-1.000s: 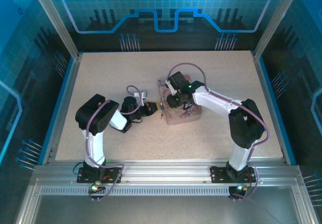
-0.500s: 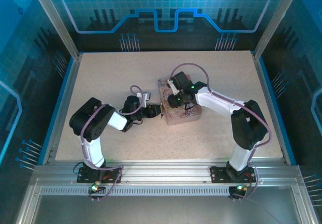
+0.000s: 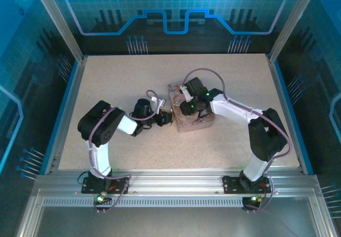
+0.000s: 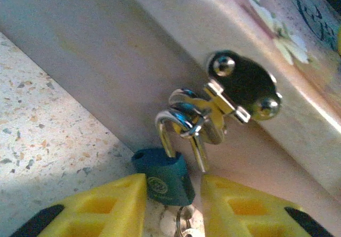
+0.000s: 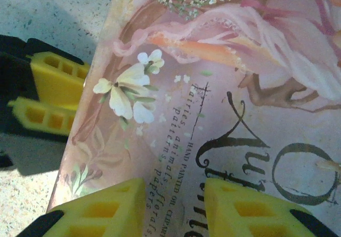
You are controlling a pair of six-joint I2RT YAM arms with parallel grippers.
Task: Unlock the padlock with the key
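Nudged closer since a second ago: left gripper [image 3: 166, 119], now hard by the left wall of the tin [image 3: 198, 123], elbow swung as well. Right gripper [image 3: 186, 108] as before, over the lid.

- Padlock [image 4: 162, 178]: blue body, silver shackle threaded through the staple of the hasp [image 4: 242, 85], hanging against the tin's left wall, low by the table [image 3: 133, 77]. Shackle sprung, one leg out of the body; judged unlocked.
- Key [image 4: 184, 227]: glimpsed just under the padlock body, apparently at the keyhole. Depth of seating: cannot tell.
- Left fingers [image 4: 106, 207]: part open, astride the padlock body, one at its edge, the other a sliver clear. Nothing seen clamped.
- Right fingers [image 5: 101, 213]: part open, empty, tips at the lid near its left edge; judged to be pinning the tin.
- Tin: about mid-table, well off every edge.

Step just done, judged: taking the key's bow and turning it.

Method for that step:
- Drop the left fingers below the body and close on the bow alone, not the padlock.
- Line the wrist's roll with the keyway before twisting.
- Turn gently, without pulling outward.
- Keep the right press on the lid to stop sliding.
- Watch for the shackle springing up.
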